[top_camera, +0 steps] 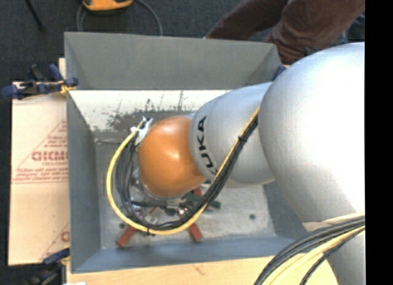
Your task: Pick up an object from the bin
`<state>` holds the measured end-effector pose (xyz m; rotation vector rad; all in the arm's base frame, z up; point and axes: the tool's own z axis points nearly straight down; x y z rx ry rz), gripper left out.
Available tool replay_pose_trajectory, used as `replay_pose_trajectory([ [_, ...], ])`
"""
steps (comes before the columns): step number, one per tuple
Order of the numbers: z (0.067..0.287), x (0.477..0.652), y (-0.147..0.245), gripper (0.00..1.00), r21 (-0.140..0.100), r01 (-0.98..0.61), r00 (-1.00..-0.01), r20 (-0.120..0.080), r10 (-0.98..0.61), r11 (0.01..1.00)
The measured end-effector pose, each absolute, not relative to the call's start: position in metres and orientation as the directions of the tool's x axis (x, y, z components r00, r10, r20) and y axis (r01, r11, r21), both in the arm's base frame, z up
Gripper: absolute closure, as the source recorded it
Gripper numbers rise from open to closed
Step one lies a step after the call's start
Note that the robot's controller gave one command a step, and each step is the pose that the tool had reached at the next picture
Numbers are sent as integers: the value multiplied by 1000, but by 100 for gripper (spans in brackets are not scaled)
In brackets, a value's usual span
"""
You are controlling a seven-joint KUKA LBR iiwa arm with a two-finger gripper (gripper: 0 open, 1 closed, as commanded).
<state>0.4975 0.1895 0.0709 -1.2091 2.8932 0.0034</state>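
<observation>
The gripper [155, 207] is down near the floor of the grey metal bin [83, 173], directly beneath the orange cover [166, 155] on the wrist. All that shows of it is dark mechanism tangled with black cables [126, 185] at the cover's lower edge, so whether it is open, closed or gripping something cannot be told.

Nearest to it are three small things. A red-brown piece [127, 236] pokes out below and to the left of the orange cover, lying flat on the bin floor. A second red-brown piece [195, 233] lies below and to the right of the cover. The two are angled apart like the ends of one thing running under the gripper, but the part between them is hidden and I cannot say whether they join. A dark green piece [198, 199] sits just off the cover's lower right edge, close against the arm.

A yellow cable [113, 173] loops around the left of the cover, sweeps under the gripper just above the red-brown pieces, then climbs along the white arm [245, 148] — the arm runs up and to the right from the cover. Left of and above the cover, the bin's sloped wall is speckled with dark marks [116, 118].
</observation>
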Motion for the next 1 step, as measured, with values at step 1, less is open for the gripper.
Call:
replay_pose_trajectory([
  [1,71,498,189,100,0,-711,-703,-6,-711,703],
])
